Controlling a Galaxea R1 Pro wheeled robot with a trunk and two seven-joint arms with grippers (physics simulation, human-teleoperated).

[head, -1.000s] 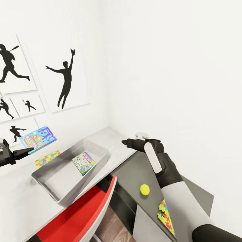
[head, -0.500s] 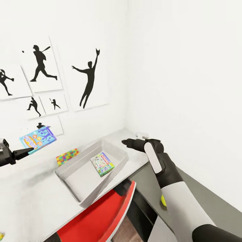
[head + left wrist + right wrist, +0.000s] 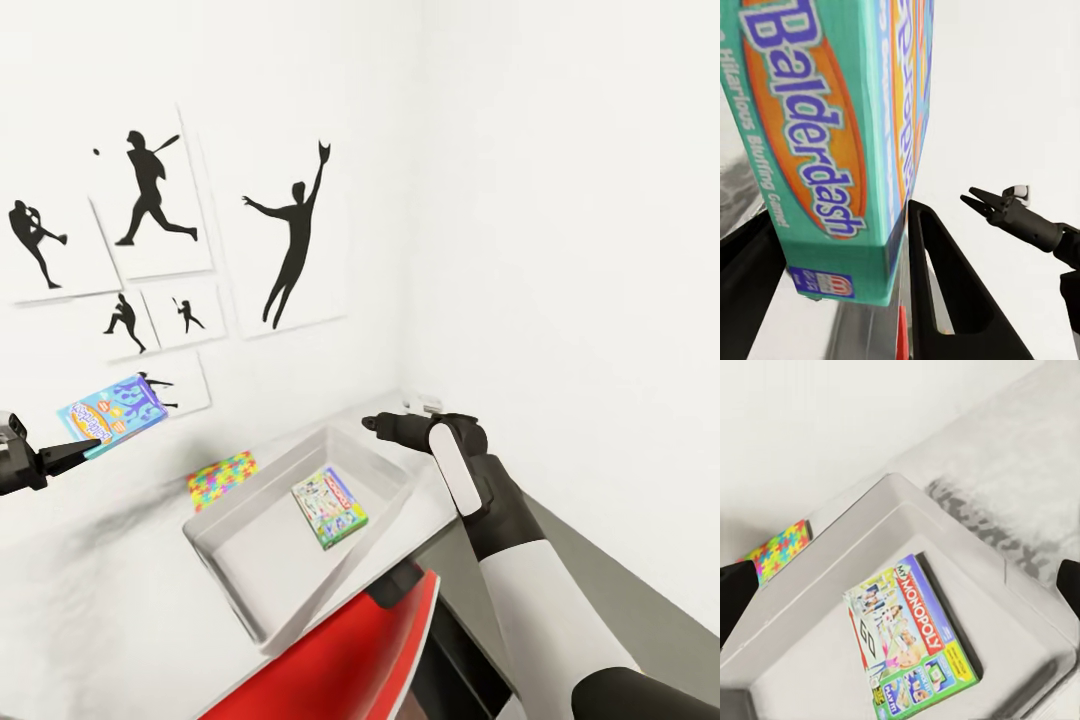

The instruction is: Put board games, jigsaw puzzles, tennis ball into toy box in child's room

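My left gripper (image 3: 85, 447) is shut on a blue "Balderdash" board game (image 3: 112, 410), held up in the air left of the toy box; its fingers (image 3: 945, 292) clamp the box's lower end (image 3: 832, 150). The greyish toy box (image 3: 240, 590) stands on the table (image 3: 100, 610) with a green-edged Monopoly board game (image 3: 330, 507) lying flat inside (image 3: 911, 637). A jigsaw puzzle (image 3: 222, 479) lies on the table behind the toy box. My right gripper (image 3: 372, 423) hovers open above the box's far right corner, its fingers (image 3: 733, 592) wide apart. The tennis ball and the bed are out of view.
A red chair (image 3: 340, 660) sits tucked under the table's front edge below the toy box. The lower dark grey desk section (image 3: 640, 610) runs along the right wall. Baseball silhouette pictures (image 3: 295, 235) hang on the wall behind. A small white fitting (image 3: 425, 403) sits behind my right gripper.
The view has swung left, so the toy box and pictures sit further right in frame. The tennis ball and the second puzzle have slid out of frame. Both arms hold the same pose.
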